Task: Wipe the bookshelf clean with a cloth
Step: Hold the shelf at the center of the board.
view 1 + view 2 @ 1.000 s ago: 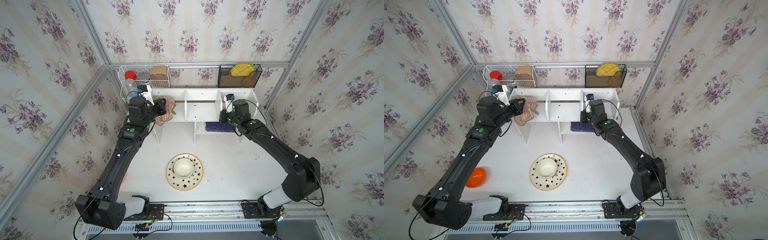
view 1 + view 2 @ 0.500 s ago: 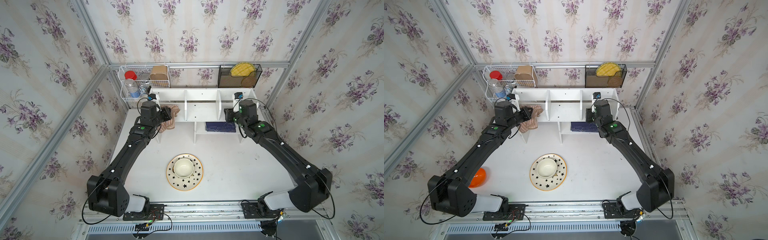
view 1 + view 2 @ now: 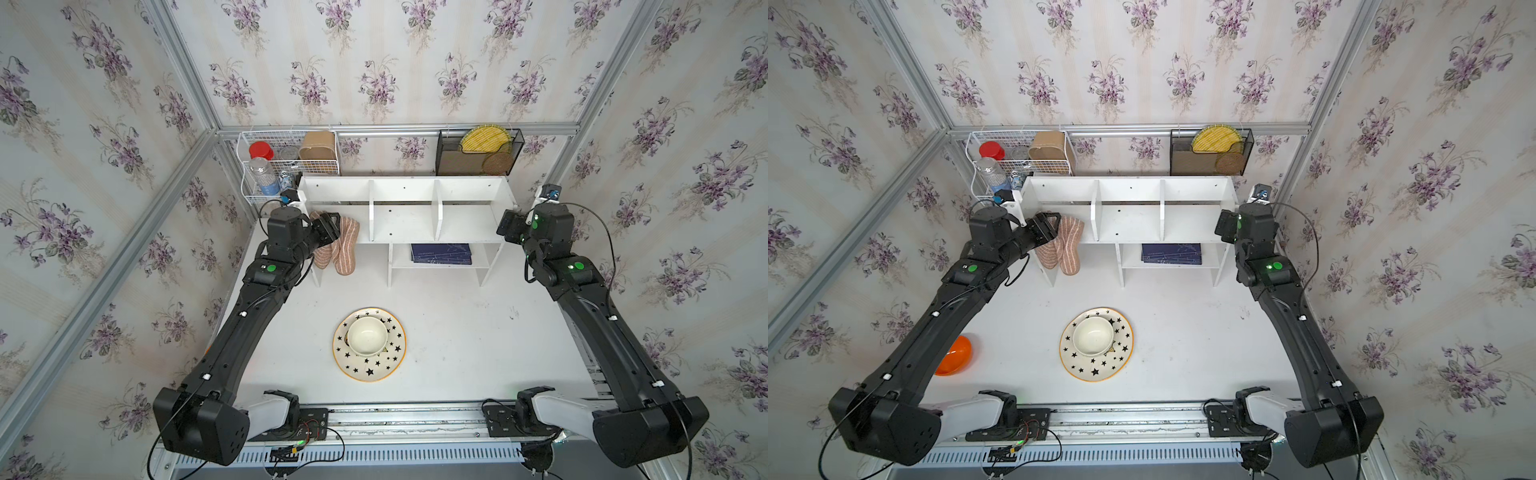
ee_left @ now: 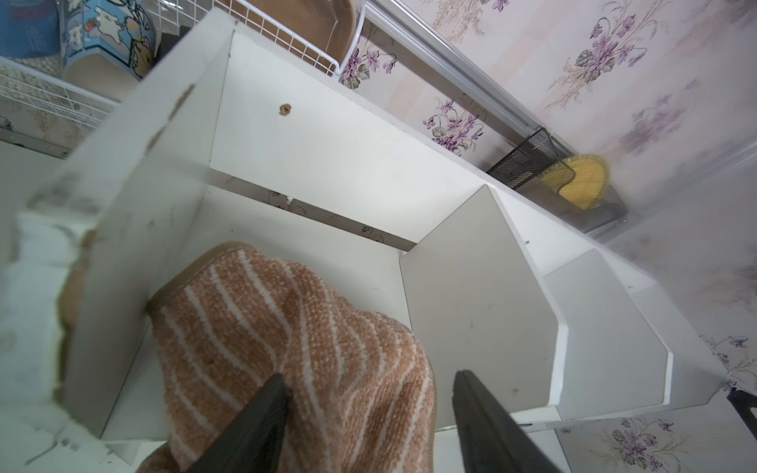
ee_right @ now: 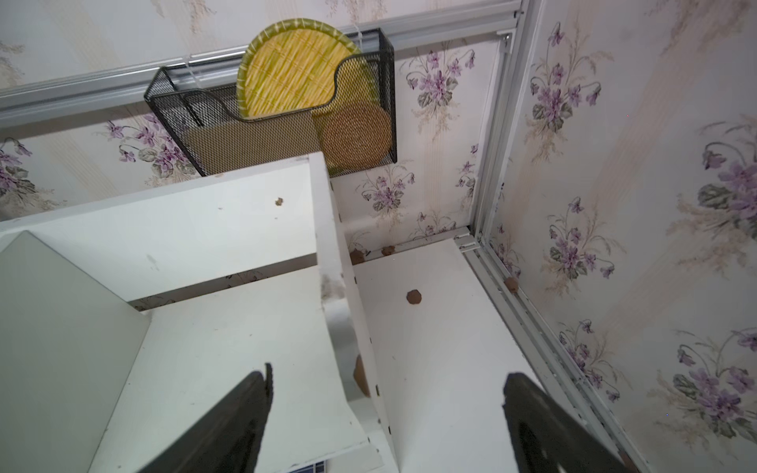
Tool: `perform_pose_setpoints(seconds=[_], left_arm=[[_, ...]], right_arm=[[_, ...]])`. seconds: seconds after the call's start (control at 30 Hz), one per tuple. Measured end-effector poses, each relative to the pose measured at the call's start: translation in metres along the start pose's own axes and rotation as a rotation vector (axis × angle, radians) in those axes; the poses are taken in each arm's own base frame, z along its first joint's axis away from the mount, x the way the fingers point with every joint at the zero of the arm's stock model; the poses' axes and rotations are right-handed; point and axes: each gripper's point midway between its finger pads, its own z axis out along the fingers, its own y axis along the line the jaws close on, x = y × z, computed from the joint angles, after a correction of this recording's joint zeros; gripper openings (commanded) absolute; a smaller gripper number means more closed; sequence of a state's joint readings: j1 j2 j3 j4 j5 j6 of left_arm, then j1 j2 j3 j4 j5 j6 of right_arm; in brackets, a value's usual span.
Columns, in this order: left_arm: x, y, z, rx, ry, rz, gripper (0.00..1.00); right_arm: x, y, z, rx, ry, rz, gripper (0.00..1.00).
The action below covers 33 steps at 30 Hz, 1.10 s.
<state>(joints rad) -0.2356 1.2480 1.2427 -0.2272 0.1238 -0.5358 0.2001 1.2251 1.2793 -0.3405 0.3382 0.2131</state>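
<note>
The white bookshelf (image 3: 403, 195) (image 3: 1129, 193) stands at the back of the table. The brown striped cloth (image 3: 345, 249) (image 3: 1068, 249) lies in its left compartment and hangs over the front edge. My left gripper (image 3: 332, 226) (image 4: 368, 379) is open just above the cloth (image 4: 311, 336). One fingertip (image 4: 275, 383) rests against the fabric and the other stands clear of it. My right gripper (image 3: 505, 226) (image 5: 389, 381) is open at the shelf's right end, its jaws on either side of the end panel (image 5: 327, 229) without touching it.
A star-patterned plate (image 3: 357, 370) with a cream bowl (image 3: 368, 336) sits mid-table. A dark blue book (image 3: 441, 253) lies on the lower shelf. A white wire basket (image 3: 286, 164) and a black mesh organizer (image 3: 478, 156) hang on the back wall. An orange bowl (image 3: 955, 355) lies under my left arm.
Both grippers have opened. The left one let go of the cloth, which now drapes over the shelf's front edge. The right gripper moved right to the shelf's end.
</note>
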Motion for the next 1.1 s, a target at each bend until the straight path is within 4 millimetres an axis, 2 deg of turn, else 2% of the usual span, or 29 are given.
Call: perform_pose_setpoints(seconds=[0.1,0.17,0.3,0.37,0.5,0.63,0.73,0.83,0.87,0.93,0.97,1.07,1.1], left_arm=[[0.010,0.003,0.004,-0.007,0.026,0.003,0.72],[0.021,0.009,0.011,-0.023,0.059,0.000,0.61],[0.040,0.024,0.032,-0.074,0.133,-0.009,0.17],[0.039,0.025,0.038,-0.083,0.143,-0.011,0.00],[0.017,0.011,0.040,-0.059,0.107,-0.003,0.00],[-0.026,-0.017,0.039,-0.010,0.024,0.013,0.00],[-0.051,-0.032,0.038,0.015,-0.025,0.028,0.01],[-0.071,-0.042,0.036,0.031,-0.086,0.054,0.32],[-0.072,-0.040,0.039,0.023,-0.092,0.062,0.38],[-0.060,-0.028,0.047,-0.011,-0.067,0.057,0.44],[-0.049,-0.019,0.052,-0.031,-0.042,0.054,0.46],[-0.012,0.007,0.061,-0.087,0.046,0.044,0.65],[-0.002,0.012,0.061,-0.097,0.067,0.041,0.68]], right_arm=[[0.019,0.007,0.013,-0.042,0.061,0.016,0.91],[0.031,0.011,0.019,-0.066,0.098,0.019,0.89],[0.040,0.017,0.024,-0.094,0.129,0.033,0.82],[0.044,0.018,0.028,-0.097,0.142,0.031,0.78],[0.051,0.020,0.033,-0.106,0.165,0.028,0.69],[0.051,0.017,0.035,-0.100,0.166,0.031,0.66],[0.051,0.017,0.035,-0.103,0.167,0.033,0.66],[0.051,0.017,0.035,-0.105,0.169,0.034,0.68],[0.051,0.017,0.036,-0.110,0.172,0.035,0.70],[0.052,0.017,0.037,-0.110,0.174,0.036,0.74],[0.052,0.016,0.038,-0.111,0.176,0.037,0.76],[0.054,0.016,0.040,-0.111,0.180,0.038,0.79],[0.055,0.016,0.041,-0.111,0.183,0.037,0.80]])
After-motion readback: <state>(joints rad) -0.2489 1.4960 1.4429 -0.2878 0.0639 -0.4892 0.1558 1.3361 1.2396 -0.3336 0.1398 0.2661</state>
